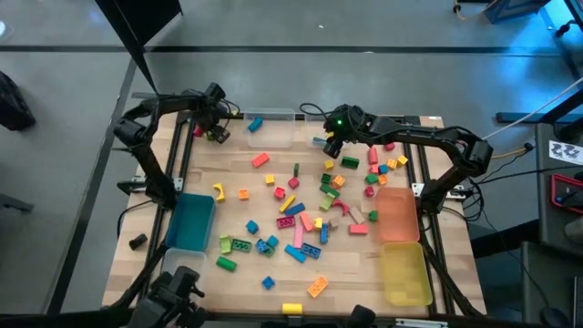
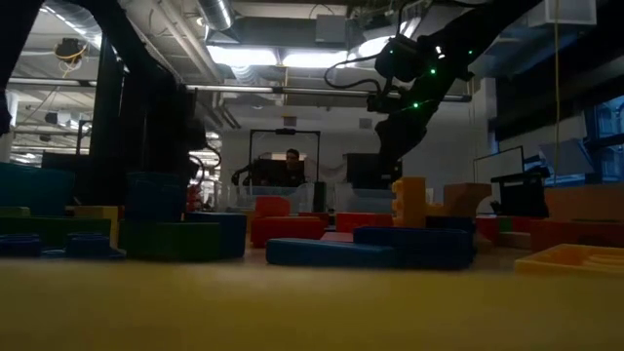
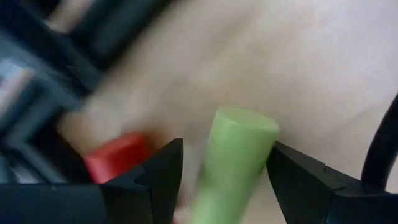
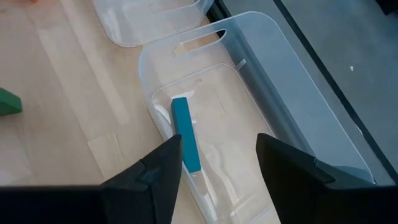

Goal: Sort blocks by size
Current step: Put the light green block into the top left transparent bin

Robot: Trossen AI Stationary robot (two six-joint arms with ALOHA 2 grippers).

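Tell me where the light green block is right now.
The light green block sits between the open left gripper fingers at the table's far left corner, beside a red block.

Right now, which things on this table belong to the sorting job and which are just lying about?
Job:
blocks scattered across the table
green block between the left gripper fingers
blue block in the clear bin

Lying about:
cables beside the table
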